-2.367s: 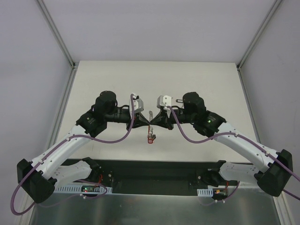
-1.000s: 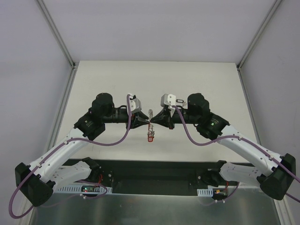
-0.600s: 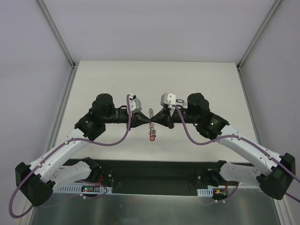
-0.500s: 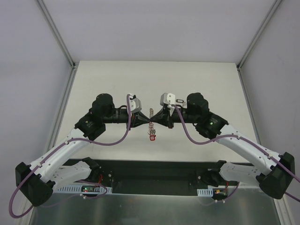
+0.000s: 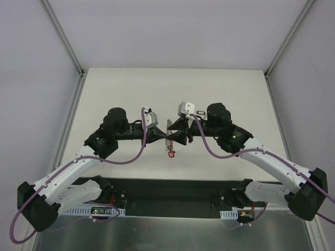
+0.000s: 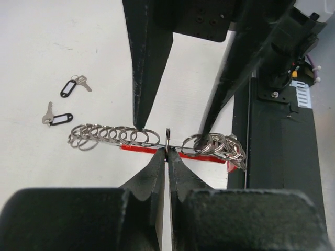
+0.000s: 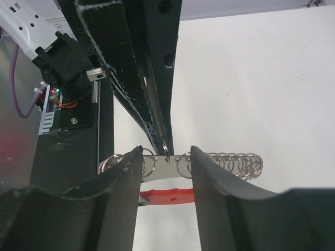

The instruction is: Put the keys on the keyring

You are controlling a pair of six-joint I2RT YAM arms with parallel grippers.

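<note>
The keyring (image 6: 144, 148), a red bar strung with several silver rings, hangs above the white table between the two grippers; its red end (image 5: 170, 153) shows in the top view. My left gripper (image 6: 167, 152) is shut on one thin silver ring of the keyring, seen edge-on at the fingertips. My right gripper (image 7: 166, 157) stands open astride the keyring (image 7: 225, 162), its fingers (image 6: 140, 78) to either side of the held ring. Two keys with black tags (image 6: 68, 88) (image 6: 58, 119) lie loose on the table, left of the keyring in the left wrist view.
The black base plate (image 6: 272, 157) with the arm mounts runs along the table's near edge. Metal frame posts (image 5: 65, 39) stand at the table's far corners.
My left gripper has closed onto the thin ring. My right gripper has gone from shut to open. Both arms stayed at the keyring, shifting slightly.
</note>
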